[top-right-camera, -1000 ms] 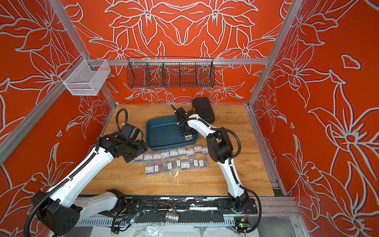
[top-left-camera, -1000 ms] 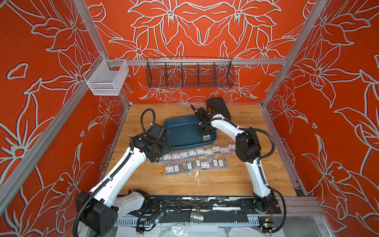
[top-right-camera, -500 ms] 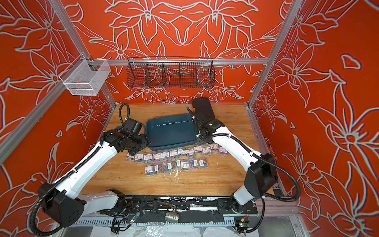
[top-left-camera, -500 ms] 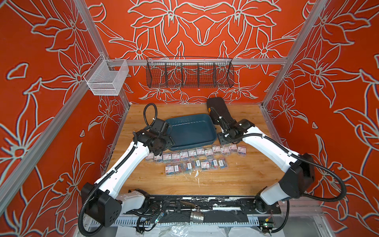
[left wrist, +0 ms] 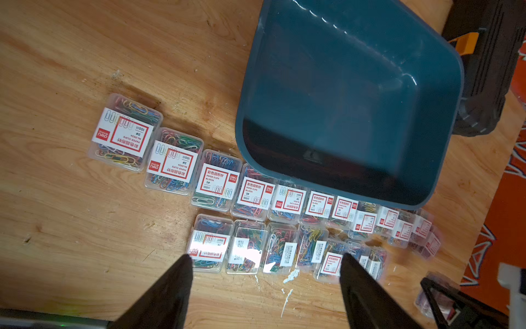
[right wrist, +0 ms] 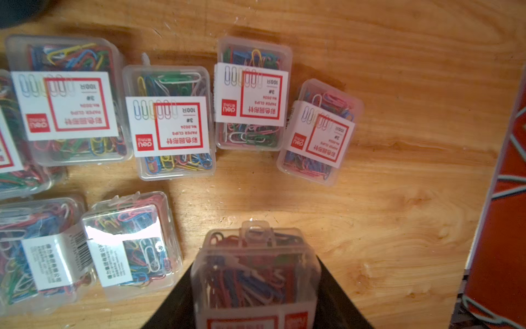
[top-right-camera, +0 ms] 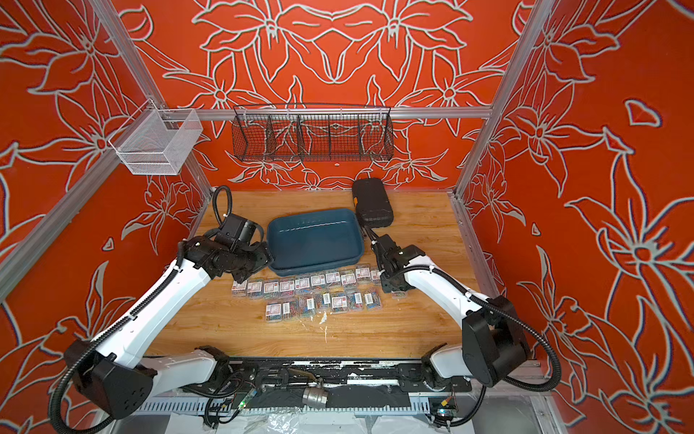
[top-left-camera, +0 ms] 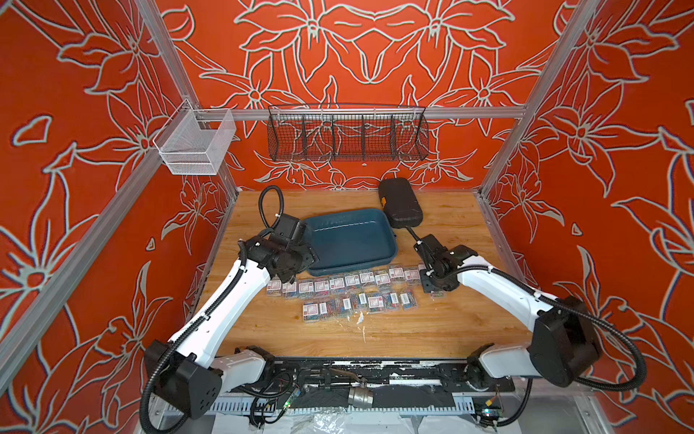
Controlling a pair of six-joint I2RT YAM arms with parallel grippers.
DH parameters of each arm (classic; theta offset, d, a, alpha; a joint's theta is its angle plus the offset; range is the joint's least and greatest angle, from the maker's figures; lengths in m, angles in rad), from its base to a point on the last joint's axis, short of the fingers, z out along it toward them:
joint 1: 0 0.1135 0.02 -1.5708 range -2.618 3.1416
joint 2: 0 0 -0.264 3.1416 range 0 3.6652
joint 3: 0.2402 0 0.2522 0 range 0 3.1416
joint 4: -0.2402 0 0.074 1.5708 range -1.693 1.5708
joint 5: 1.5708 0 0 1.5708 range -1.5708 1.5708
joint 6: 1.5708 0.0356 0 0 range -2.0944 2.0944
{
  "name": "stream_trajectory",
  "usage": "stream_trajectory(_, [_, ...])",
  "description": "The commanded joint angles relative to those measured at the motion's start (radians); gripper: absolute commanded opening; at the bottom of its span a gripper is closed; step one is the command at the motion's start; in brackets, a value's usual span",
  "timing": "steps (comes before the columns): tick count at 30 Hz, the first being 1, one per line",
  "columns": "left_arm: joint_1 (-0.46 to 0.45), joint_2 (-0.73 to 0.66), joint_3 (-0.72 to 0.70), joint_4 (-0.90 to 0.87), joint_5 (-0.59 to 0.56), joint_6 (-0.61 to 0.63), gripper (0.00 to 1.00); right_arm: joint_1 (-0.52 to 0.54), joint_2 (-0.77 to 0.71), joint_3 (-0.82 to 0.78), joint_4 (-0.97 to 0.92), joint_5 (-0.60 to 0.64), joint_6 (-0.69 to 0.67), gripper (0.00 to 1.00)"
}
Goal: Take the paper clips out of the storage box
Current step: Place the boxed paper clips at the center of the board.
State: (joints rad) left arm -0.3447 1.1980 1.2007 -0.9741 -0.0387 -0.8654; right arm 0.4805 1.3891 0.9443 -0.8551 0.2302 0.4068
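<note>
Right pincer (right wrist: pixel 254 287): jaws part-closed, clamped on the two sides of one clip box (right wrist: pixel 253 256), label end toward the wrist. The box hangs over bare wood of the table (right wrist: pixel 398 228), just beside the outer end of the rows. Cannot tell whether it touches the wood.

Left pincer (left wrist: pixel 264 257): jaws spread wide, nothing between them, hovering by the storage box's left end, over the left end of the far row.

Paper clips (top-left-camera: pixel 353 289): two rows of boxes laid flat on the table, just in front of the storage box (top-left-camera: pixel 349 240), with the far row close against its front wall. The storage box interior shows bare in both top views and in the left wrist view. Black hard case (top-left-camera: pixel 400 204) sits by its far right corner.

Judgement: the carried box looks like the last one out, and the step in hand is setting it down. The next move calls for lowering it flat beside the row end, clear of its neighbours. Then part the jaws and lift straight up so the box is not dragged.
</note>
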Motion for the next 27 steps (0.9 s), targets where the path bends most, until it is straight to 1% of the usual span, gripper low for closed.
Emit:
stream_trajectory(1, [0.012, -0.052, -0.026, -0.039, -0.004, -0.026, 0.79, -0.008, 0.027, -0.037, 0.060, -0.007, 0.052, 0.40])
stream_trajectory(9, [0.016, -0.087, -0.056, -0.036, -0.010, -0.046, 0.79, -0.017, 0.132, -0.037, 0.114, -0.050, 0.066, 0.39])
stream_trajectory(14, [0.018, -0.087, -0.061, -0.030, -0.009, -0.052, 0.79, -0.018, 0.159, -0.038, 0.124, -0.060, 0.075, 0.40])
stream_trajectory(17, [0.019, -0.085, -0.062, -0.030, -0.009, -0.050, 0.80, -0.017, 0.163, -0.039, 0.128, -0.064, 0.075, 0.44])
stream_trajectory(24, [0.024, -0.072, -0.061, -0.029, -0.003, -0.043, 0.80, -0.018, 0.155, -0.054, 0.144, -0.105, 0.075, 0.60])
stream_trajectory(27, [0.024, -0.067, -0.064, -0.023, 0.001, -0.041, 0.79, -0.018, 0.164, -0.056, 0.152, -0.125, 0.079, 0.61])
